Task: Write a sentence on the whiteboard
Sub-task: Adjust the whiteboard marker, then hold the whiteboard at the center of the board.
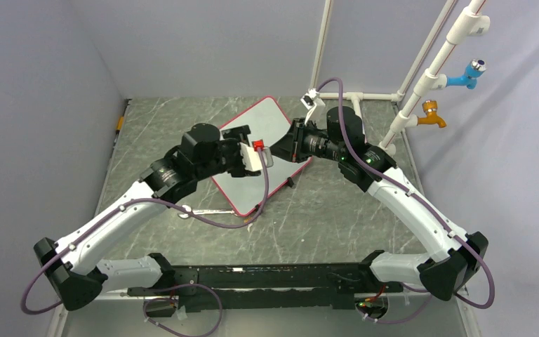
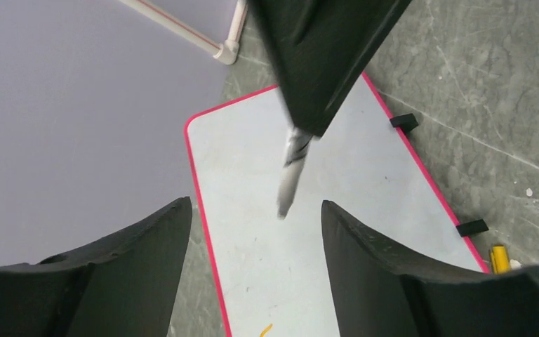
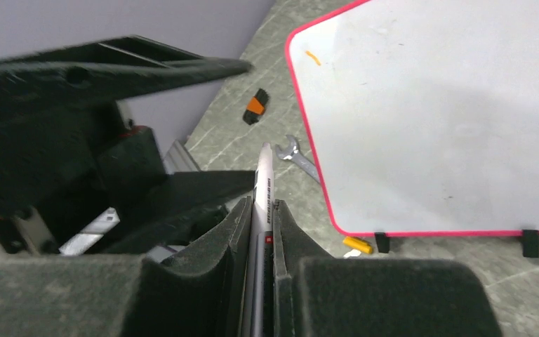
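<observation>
Top view first: both arms meet over the whiteboard (image 1: 270, 119). It lies flat right under the left gripper (image 1: 270, 156) and the right gripper (image 1: 291, 144), whose tips are almost nose to nose. So that's two grippers and one board.

Left wrist cam: the left fingers are spread wide with nothing in them, and the board is directly below. The right gripper comes in from straight ahead with one marker (image 2: 288, 189) aimed into that gap. My guess is the left is staying wide either to give the pen room or to grab one end of it. It's too blurry to tell if there's a cap on. I count two black clips (image 2: 403, 121) on the board edge right of the fingers, and one small yellow bit (image 2: 498, 258) just past them.

Right wrist cam: these jaws are pinched hard on the marker barrel, with the pen lying along the fingers and poking out front. That's probably so the tip can reach down and write. The board sits off to the right of the fingers, well below the tip. There's one wrench (image 3: 298, 154) just beyond the tip and one orange-and-black piece (image 3: 255, 107) further out.
</observation>
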Controlling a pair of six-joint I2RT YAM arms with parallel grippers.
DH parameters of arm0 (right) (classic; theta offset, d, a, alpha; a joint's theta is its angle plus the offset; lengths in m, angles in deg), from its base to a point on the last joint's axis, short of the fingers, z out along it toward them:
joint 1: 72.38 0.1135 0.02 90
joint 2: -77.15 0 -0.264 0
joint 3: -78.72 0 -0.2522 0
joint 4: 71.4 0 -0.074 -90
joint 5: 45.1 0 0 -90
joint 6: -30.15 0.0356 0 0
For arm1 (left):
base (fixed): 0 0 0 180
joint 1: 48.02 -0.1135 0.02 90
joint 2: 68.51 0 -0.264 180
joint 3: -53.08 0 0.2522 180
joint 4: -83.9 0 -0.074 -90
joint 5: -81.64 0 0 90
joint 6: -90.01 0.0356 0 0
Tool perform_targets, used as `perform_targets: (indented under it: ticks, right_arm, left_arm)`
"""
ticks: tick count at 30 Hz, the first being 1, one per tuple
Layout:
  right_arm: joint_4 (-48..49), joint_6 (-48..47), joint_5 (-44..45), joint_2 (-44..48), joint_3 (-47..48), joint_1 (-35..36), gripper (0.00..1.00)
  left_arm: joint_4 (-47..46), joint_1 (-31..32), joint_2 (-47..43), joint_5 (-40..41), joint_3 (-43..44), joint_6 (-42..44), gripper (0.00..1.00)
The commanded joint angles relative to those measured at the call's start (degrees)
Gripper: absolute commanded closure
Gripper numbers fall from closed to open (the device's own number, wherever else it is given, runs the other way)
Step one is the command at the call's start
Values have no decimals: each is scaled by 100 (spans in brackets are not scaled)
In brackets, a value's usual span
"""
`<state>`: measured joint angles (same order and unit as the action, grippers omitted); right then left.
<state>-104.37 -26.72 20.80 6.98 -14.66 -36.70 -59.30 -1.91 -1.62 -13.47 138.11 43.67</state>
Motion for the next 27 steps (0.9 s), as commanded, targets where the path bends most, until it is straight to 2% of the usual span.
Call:
perform_targets:
  ticks: [1, 9, 12, 18, 21, 27]
  right_arm:
    - [-156, -276, 460, 196, 112, -41, 100]
    - [-321, -550, 684, 192, 89, -69, 100]
    - [-298, -601, 624, 113, 81, -79, 100]
    - [-314, -737, 521, 44, 104, -81, 100]
    - [-317, -804, 462, -8, 98, -85, 100]
    - [-232, -843, 311, -180, 136, -122, 100]
  left_arm:
    - [208, -463, -397, -299, 40, -326, 27]
    - [836, -2782, -207, -2147, 534, -1998, 25]
    - [1035, -3415, 327, -2373, 785, -2698, 25]
    - [1153, -4336, 1472, -3215, 1126, -3489, 29]
    - [1320, -4730, 1985, -3902, 1370, -3707, 28]
    - [1568, -5169, 2884, -4878, 1806, -3940, 40]
